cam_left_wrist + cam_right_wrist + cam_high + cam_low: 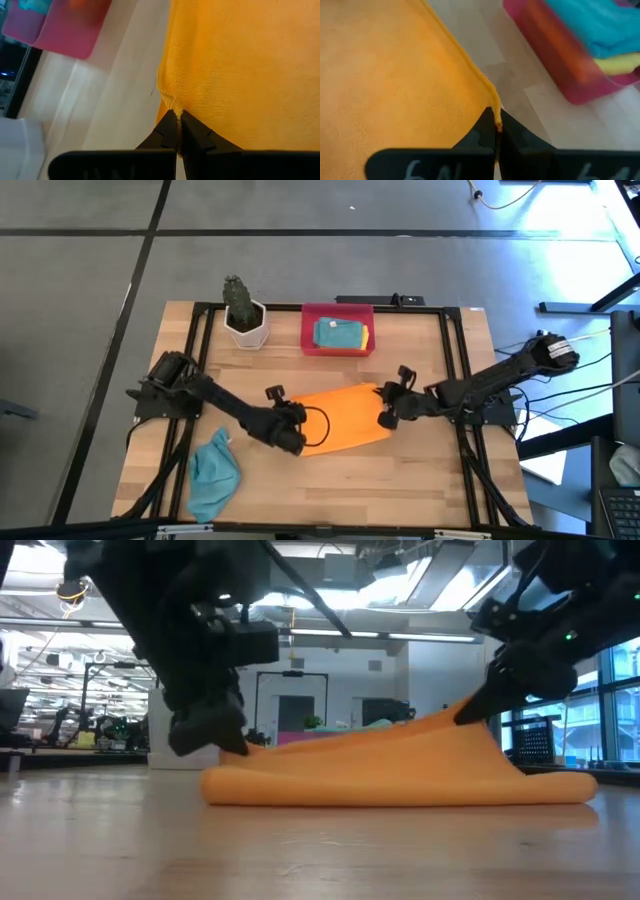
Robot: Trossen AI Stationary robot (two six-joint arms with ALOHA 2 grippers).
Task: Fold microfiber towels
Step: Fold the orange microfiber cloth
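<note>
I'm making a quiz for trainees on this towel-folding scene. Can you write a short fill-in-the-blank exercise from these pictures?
1. Both pincers are shut on the edge of the ____ towel.
2. The red tray holds folded towels, a teal one on top of a ____ one.
3. The crumpled teal towel lies on the table near the ____ arm.
4. Beside the tray stands a white pot with a ____.

Missing words: orange; yellow; left; cactus

The left pincer and right pincer each pinch a towel edge.
</note>
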